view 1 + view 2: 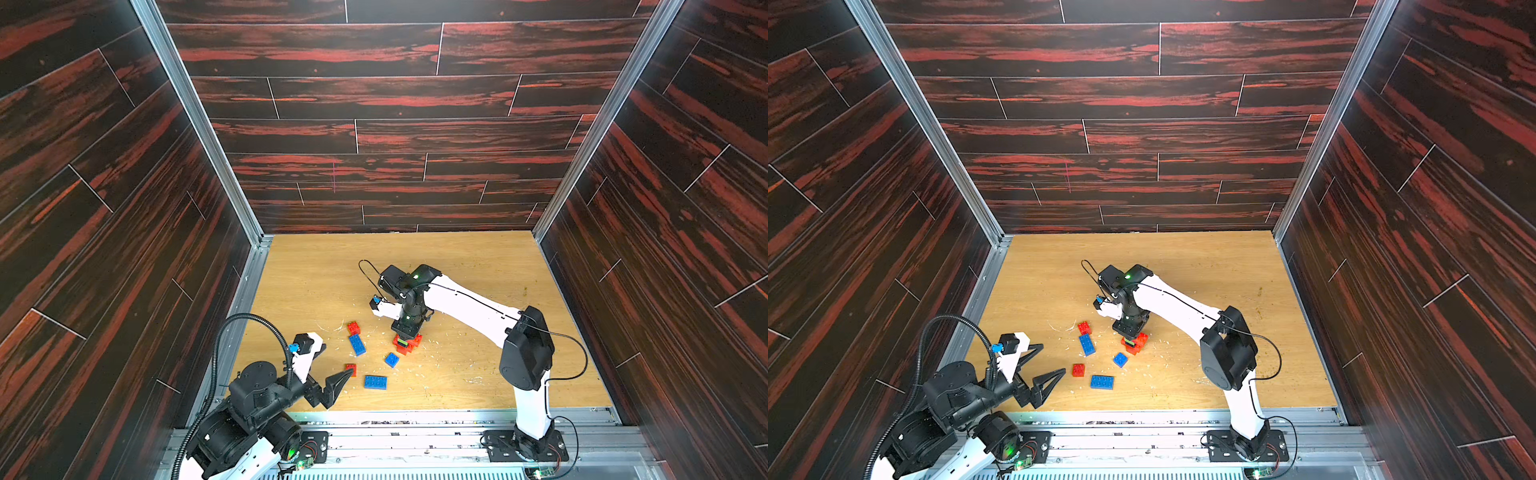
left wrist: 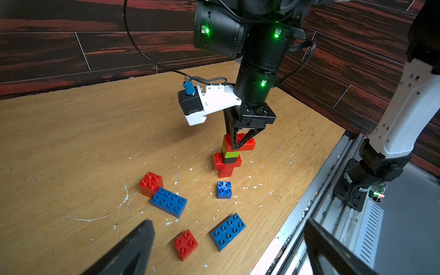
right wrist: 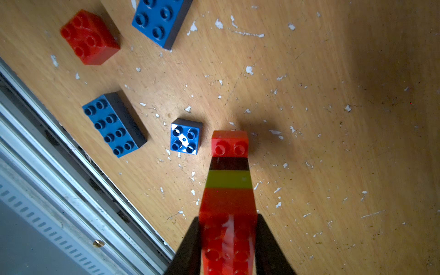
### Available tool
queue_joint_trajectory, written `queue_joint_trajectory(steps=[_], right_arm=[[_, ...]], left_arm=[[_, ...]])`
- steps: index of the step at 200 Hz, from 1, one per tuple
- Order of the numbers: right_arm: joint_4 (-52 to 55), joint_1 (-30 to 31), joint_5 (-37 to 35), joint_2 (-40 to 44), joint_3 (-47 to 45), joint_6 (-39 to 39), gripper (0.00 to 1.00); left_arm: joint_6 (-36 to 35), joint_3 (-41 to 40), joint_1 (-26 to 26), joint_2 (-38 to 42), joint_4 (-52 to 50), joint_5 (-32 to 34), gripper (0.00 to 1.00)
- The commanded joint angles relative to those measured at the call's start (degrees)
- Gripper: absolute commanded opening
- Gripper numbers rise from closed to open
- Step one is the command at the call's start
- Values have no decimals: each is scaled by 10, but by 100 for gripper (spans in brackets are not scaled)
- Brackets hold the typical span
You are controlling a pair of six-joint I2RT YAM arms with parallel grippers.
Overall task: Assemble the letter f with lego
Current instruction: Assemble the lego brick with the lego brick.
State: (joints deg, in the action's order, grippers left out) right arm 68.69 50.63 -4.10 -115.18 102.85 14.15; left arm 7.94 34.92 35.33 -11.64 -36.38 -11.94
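Black left pincer [image 1: 335, 361] hangs spread wide, gripping nothing, near loose red and blue bricks [image 1: 357, 345] on the worktop [image 1: 478, 270]. Further right I've got the right pincer [image 2: 238, 145] clamped on the red top of the standing lego stack [image 2: 228, 163].

Both top views look steeply down from high above the arms' bases, taking in the whole table [image 1: 478, 266] and both arms. The left wrist camera sits low, facing across the table past the left gripper [image 2: 228, 222] toward the right gripper [image 2: 237, 146] and the brick stack [image 2: 227, 163] under it. The right wrist camera peers straight down, very close, along that stack. All four views share the stack and the blue square brick [image 3: 185, 137] just beside it.
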Motion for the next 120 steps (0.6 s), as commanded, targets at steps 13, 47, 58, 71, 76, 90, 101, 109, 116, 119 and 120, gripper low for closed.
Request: queue_joint_trajectory(steps=[13,47,58,71,76,90,101,109,116,119,120], right_arm=[[6,7,28,-67,-52,5,18],[5,7,24,-56,-49,5,18],[3,8,20,-53,-50,5,18],[0,8,18,-49,-53,8,18],[-2,8,16,-46,-54,10,18],[-15,8,12,-35,-60,17,19],[-22,8,8,-27,-60,25,19],[-24,8,8,-23,-58,31,20],[-27,8,5,-19,-56,36,20],[-28,8,2,-18,-56,38,21],[-28,8,2,-18,-56,39,21]], left_arm=[[-1,-3,3,-5,5,2,100],[-1,-3,3,-5,5,2,100],[-1,-3,3,-6,5,2,100],[-1,-4,3,-7,5,1,100],[-1,-3,3,-7,5,1,100],[-1,-3,3,-8,5,1,100],[-1,-4,3,-9,5,0,100],[-1,-4,2,-10,5,-1,100],[-1,-3,3,-11,5,-1,100],[-1,-3,3,-11,5,-2,100],[-1,-4,3,-11,5,-1,100]])
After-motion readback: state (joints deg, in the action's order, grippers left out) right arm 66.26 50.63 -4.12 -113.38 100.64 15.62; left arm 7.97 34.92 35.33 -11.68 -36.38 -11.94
